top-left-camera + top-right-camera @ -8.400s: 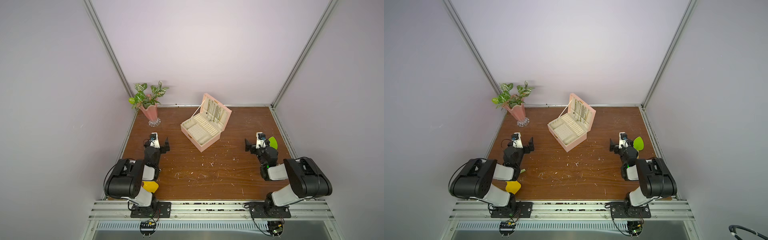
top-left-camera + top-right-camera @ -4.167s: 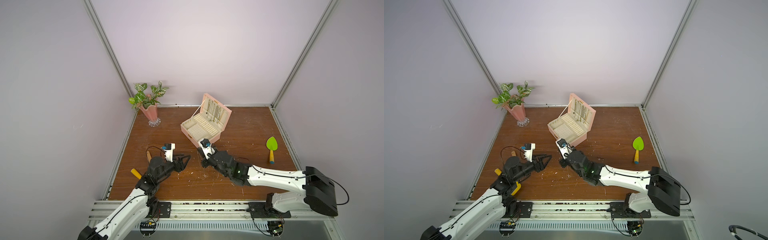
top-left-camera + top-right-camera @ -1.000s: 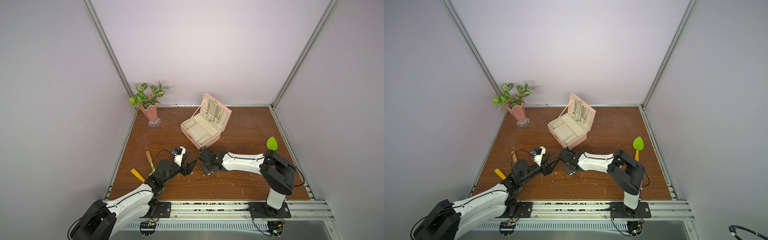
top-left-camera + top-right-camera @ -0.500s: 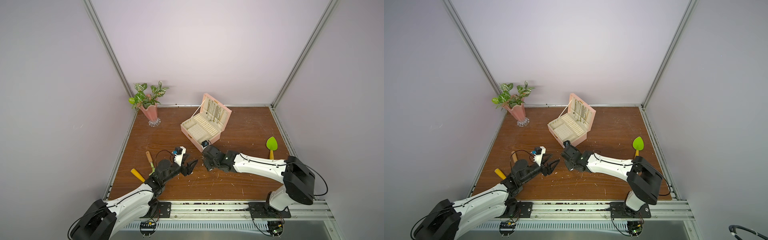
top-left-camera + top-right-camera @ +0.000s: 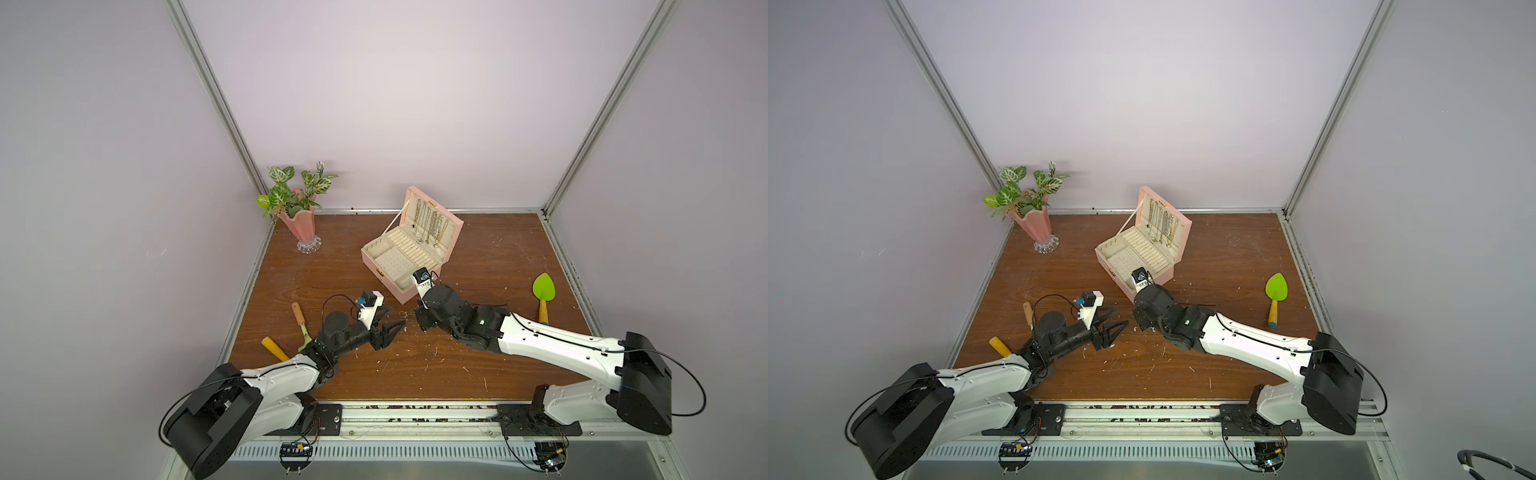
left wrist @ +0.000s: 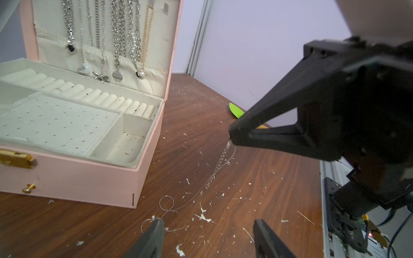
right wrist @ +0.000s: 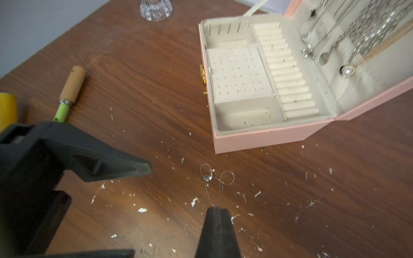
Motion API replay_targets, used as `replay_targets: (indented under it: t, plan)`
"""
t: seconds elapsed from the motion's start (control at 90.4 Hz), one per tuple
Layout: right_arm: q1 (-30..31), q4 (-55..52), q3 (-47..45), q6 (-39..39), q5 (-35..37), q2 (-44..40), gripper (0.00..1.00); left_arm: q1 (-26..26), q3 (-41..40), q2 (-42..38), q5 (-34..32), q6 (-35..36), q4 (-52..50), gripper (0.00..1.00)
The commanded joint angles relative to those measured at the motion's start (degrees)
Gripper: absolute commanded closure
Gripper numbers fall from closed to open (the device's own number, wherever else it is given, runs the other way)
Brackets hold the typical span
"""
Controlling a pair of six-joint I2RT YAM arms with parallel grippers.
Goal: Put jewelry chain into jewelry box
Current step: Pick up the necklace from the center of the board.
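Left wrist view gives you the clearest read: your right pincer (image 6: 232, 137) is clenched on one end of the jewelry chain (image 6: 218, 166). The fine thread slants down from its tip to the desk (image 6: 268, 169), where the rest lies in small loose loops just beside the near corner of the jewelry box (image 6: 78, 176). Your left pincer (image 6: 207, 236) is released, jaws apart, with one finger just beside a loop and grasping nothing. In both top views the two pincers meet nose to nose at the middle of the frame, just below the box, which sits open with its lid up. So the pickup is only partly done: one end is gripped, part of the chain rests on the desk, and none of it is in the box. What is left, as I judge it, is to lift the whole chain clear, carry it up-frame over the pink wall, and release it into a cream compartment.
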Motion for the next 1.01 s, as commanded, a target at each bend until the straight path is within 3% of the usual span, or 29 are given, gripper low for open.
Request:
replay_targets:
  t: [0.0, 0.619, 0.996]
  plan:
    - [0.13, 4.51, 0.06, -3.69, 2.58, -3.22, 1.00, -0.70, 3.17, 2.20, 3.15, 2.27, 3.72, 0.34]
    - [0.06, 10.08, 6.20, -14.58, 4.02, -7.26, 1.00, -1.10, 10.85, 17.41, 6.68, 4.64, 10.02, 0.39]
    - [0.13, 11.65, 7.97, -15.90, 3.65, -7.60, 1.00, -2.62, 13.20, 25.77, 5.56, 6.12, 13.13, 0.56]
